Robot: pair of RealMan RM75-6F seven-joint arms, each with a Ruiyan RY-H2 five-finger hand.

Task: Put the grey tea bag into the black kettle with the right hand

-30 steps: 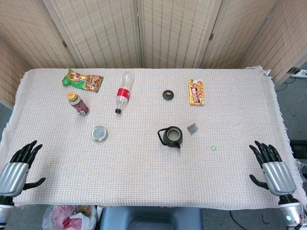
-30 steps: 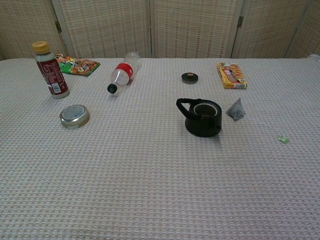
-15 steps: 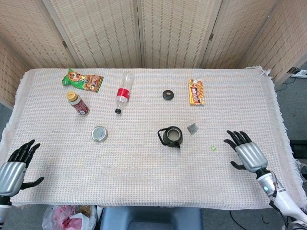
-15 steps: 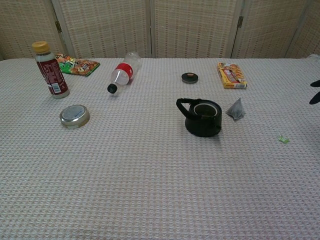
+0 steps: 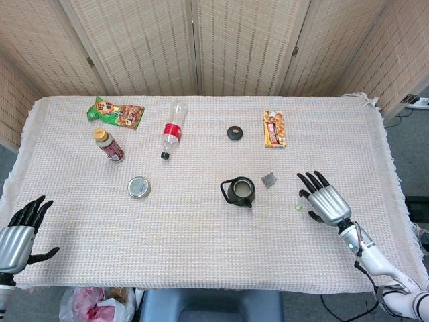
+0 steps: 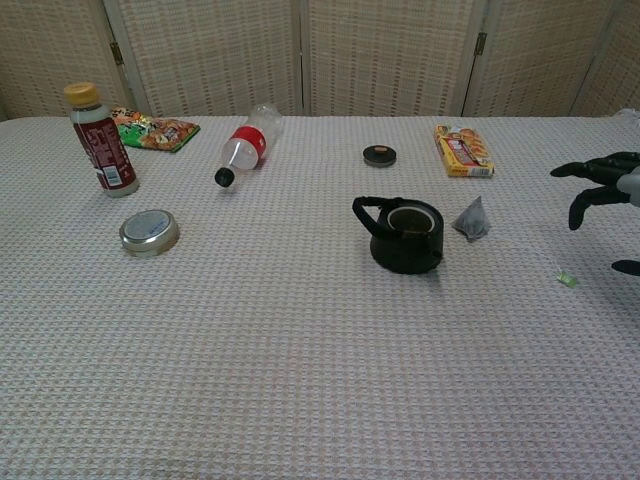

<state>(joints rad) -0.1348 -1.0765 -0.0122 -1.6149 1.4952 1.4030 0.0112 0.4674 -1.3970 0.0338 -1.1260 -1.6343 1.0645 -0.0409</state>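
Observation:
The black kettle [image 5: 238, 192] [image 6: 402, 234] stands open-topped near the table's middle, handle to its left. Just to its right lies the grey tea bag [image 5: 269, 180] [image 6: 472, 220], a small pyramid on the cloth. My right hand [image 5: 324, 200] [image 6: 603, 185] hovers to the right of the tea bag, fingers spread and empty, a hand's width away from it. My left hand [image 5: 18, 231] stays at the front left table edge, fingers apart, holding nothing; the chest view does not show it.
The kettle's black lid [image 5: 234, 132] lies behind the kettle, beside a snack box [image 5: 274, 129]. A small green scrap [image 5: 297, 207] sits under my right hand. On the left are a lying plastic bottle [image 5: 171, 129], brown bottle [image 5: 108, 145], tin lid [image 5: 139, 187], snack bag [image 5: 114, 112].
My right hand has moved from the front right table edge inward and to the left, toward the tea bag. The left hand has slipped slightly to the left.

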